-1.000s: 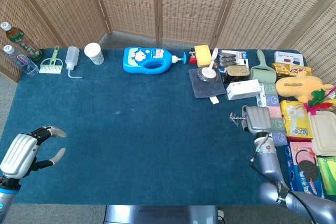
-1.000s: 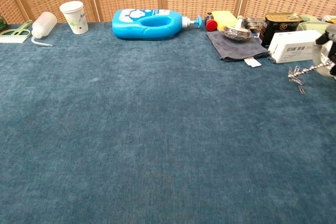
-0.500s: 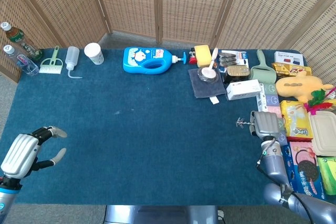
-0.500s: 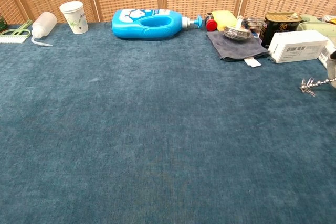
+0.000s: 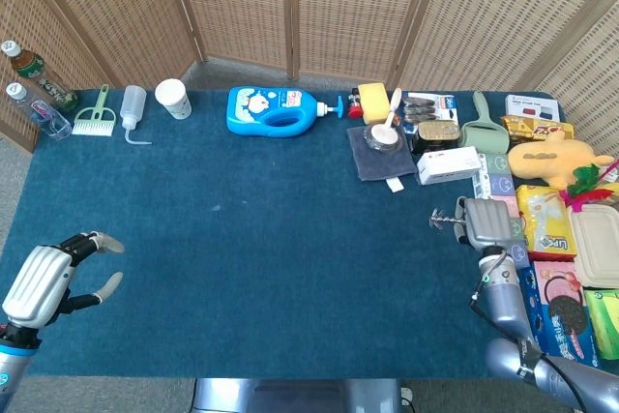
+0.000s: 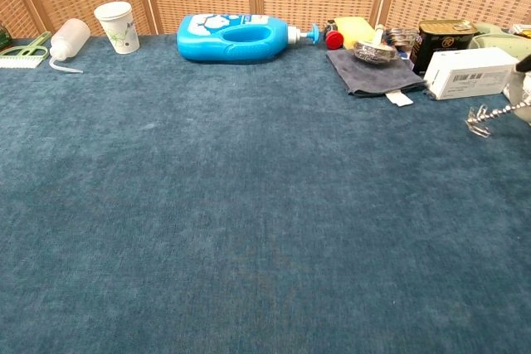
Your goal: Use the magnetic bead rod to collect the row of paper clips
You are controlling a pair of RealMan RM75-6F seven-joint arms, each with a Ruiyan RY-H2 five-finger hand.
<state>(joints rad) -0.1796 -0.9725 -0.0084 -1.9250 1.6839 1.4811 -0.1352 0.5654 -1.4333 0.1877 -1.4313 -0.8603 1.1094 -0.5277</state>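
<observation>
- Woven wicker screens (image 5: 290, 7) behind, blue cloth table (image 5: 251, 239) in front, clutter along the far and right edges.
- Since a second ago: loose paper clip on the cloth below the rod tip gone; no clips left lying on the cloth in either view, only a cluster of paper clips (image 6: 479, 118) hanging at the rod tip.
- Since half a second ago: rod tip moved slightly up and toward the white box (image 6: 470, 72), after a dip toward the near edge.
- Likely meaning: row gathered, collecting step about finished, carrying off or shedding the clips probably next.
- Right hand (image 5: 482, 222): clenched around the magnetic bead rod (image 6: 508, 109), rod sticking out leftward, tip near the white box without touching it; exact finger placement hidden by the back of the hand.
- Left hand (image 5: 48, 276): at the near left corner, fingers spread, grasping nothing, well apart from the clips.
</observation>
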